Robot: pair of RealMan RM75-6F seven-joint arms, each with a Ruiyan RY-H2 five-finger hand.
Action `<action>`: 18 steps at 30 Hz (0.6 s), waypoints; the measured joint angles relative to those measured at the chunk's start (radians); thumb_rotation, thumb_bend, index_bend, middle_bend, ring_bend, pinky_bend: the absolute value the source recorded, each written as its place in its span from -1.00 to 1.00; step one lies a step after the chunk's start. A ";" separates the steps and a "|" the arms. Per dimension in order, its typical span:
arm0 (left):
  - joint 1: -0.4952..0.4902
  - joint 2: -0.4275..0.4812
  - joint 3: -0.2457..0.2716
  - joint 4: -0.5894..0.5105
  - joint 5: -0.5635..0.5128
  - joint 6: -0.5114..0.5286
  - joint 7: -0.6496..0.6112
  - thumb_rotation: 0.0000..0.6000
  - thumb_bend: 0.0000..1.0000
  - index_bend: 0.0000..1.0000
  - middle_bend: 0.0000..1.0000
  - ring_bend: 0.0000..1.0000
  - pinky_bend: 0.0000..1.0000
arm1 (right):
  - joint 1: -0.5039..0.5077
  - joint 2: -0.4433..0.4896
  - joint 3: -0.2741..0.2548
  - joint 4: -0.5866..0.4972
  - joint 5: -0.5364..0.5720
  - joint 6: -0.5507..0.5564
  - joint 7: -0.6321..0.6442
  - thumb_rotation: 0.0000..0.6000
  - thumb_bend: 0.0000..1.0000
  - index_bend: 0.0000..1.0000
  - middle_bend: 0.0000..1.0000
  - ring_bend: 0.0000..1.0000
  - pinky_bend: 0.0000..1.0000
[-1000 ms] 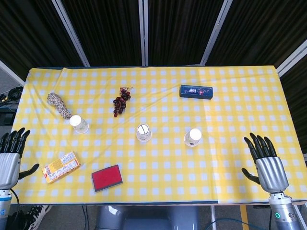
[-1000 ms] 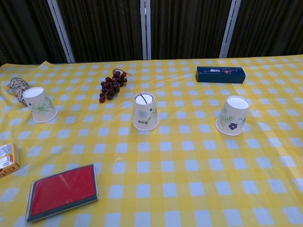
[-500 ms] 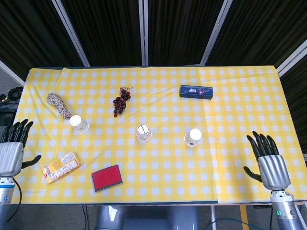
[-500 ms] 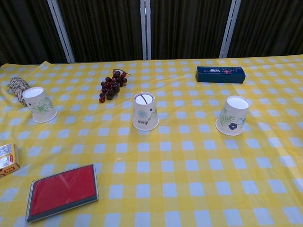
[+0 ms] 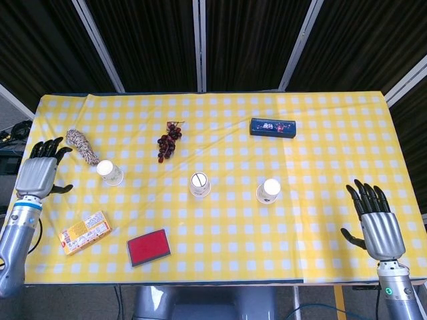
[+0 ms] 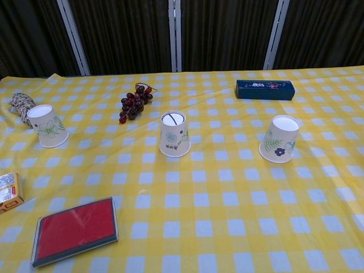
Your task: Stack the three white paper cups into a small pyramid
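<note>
Three white paper cups stand upside down and apart on the yellow checked table: a left cup [image 5: 110, 173] [image 6: 47, 125], a middle cup [image 5: 199, 185] [image 6: 174, 133] and a right cup [image 5: 269, 191] [image 6: 280, 139]. My left hand [image 5: 39, 177] hovers at the table's left edge, a short way left of the left cup, fingers spread and holding nothing. Near the front right corner my right hand [image 5: 375, 221] is spread and empty, well right of the right cup. Neither hand shows in the chest view.
A bunch of dark grapes [image 5: 169, 141] and a rope bundle [image 5: 81, 145] lie behind the cups, with a dark blue box [image 5: 273, 127] at the back right. A red-topped case [image 5: 148, 247] and an orange snack pack [image 5: 84, 233] lie near the front left.
My left hand has moved from the front left corner toward the left cup. My right hand has drifted slightly away from the front edge. The cups have not moved.
</note>
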 measured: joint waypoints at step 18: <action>-0.187 -0.086 0.020 0.130 -0.209 -0.205 0.106 1.00 -0.49 -0.42 -1.00 -1.00 -1.00 | 0.000 0.007 0.010 0.005 0.022 -0.001 0.025 1.00 -0.87 -1.00 -1.00 -1.00 -1.00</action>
